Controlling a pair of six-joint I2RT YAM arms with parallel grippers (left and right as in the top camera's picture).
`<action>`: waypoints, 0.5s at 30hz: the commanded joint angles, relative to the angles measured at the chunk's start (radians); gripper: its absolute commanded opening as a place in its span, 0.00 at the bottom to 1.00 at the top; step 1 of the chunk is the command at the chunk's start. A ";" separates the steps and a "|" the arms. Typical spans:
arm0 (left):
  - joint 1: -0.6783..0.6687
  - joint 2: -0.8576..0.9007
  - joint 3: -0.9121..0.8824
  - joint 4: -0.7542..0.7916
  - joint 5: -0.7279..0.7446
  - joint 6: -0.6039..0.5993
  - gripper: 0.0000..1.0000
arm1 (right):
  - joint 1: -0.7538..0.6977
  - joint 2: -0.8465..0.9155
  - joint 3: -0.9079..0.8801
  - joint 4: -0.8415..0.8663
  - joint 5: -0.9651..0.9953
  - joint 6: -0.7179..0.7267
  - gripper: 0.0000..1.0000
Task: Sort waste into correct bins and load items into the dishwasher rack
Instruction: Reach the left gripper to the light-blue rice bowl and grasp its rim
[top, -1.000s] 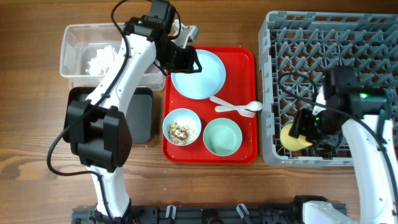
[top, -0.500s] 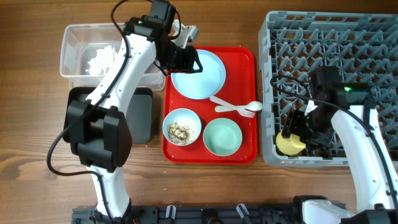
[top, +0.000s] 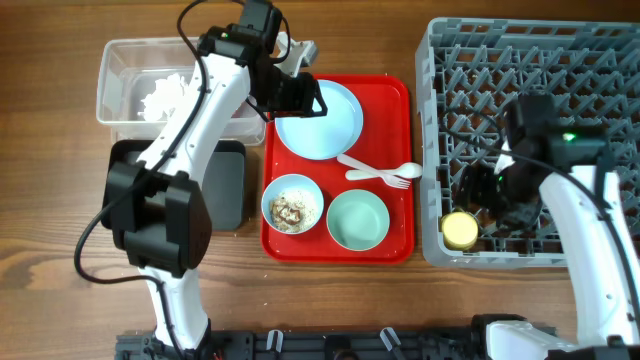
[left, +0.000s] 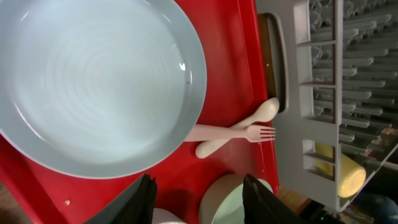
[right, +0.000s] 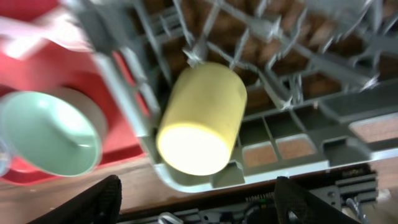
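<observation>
Plainly our right gripper (right: 196, 186) holds nothing: its fingers stand wide apart above the yellow cup (right: 202, 118), which stands on end in the near left corner of the dishwasher rack (top: 530, 60), lodged among the pegs where we judge it cannot roll. Our left gripper (left: 199, 186) hangs over the light blue plate (left: 93, 81) on the red tray (top: 400, 100), spread and empty, likely lining up on the rim, the only part of a flat plate that offers a grip. The fork (left: 236, 132) and spoon (left: 266, 110) lie crossed just beside the plate. The bowl of scraps (top: 292, 205) and the mint bowl (top: 357, 220) sit on the tray's near half.
</observation>
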 joint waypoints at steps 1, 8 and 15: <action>0.010 -0.136 0.057 -0.015 -0.006 -0.014 0.46 | 0.008 -0.008 0.147 -0.014 -0.018 -0.058 0.79; 0.005 -0.291 0.057 -0.101 -0.143 -0.126 0.43 | 0.026 -0.051 0.275 0.042 -0.194 -0.143 0.77; -0.105 -0.312 0.011 -0.259 -0.396 -0.342 0.42 | 0.133 -0.052 0.271 0.152 -0.109 -0.013 0.74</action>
